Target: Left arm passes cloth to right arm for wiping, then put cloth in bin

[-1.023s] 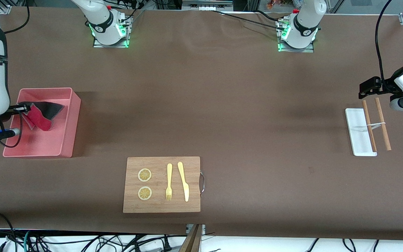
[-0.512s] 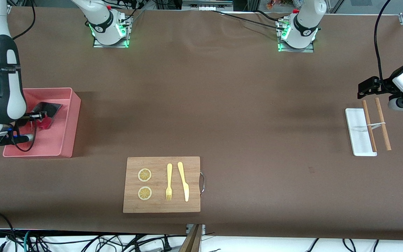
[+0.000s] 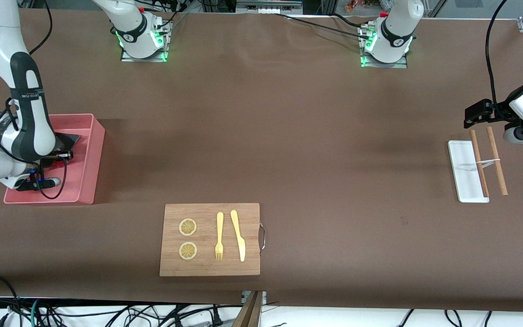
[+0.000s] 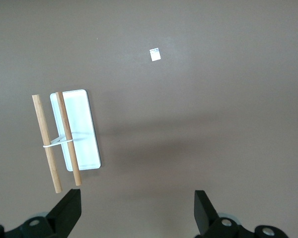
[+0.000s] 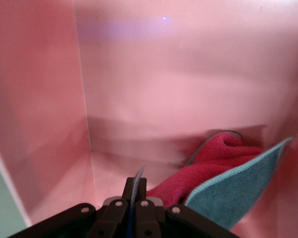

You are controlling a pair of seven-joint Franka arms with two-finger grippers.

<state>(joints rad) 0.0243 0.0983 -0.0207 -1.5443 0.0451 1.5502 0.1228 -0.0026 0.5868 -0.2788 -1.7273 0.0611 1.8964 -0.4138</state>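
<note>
Cloth (image 5: 223,168) bunched inside bin (image 3: 90,154), pinched by right claw (image 5: 135,198); left claw (image 4: 136,210) gapes.

Salmon-pink bin (image 3: 93,150), cloth (image 5: 223,163) is magenta one side, grey-teal the other. Brown tabletop (image 3: 288,136), white tray (image 3: 463,175), yellow fork (image 3: 219,236) on a bamboo-tan board (image 3: 207,268).

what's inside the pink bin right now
The cloth, lowered into the bin and pinched by the shut right tool. The right arm hides much of the bin's floor.
</note>
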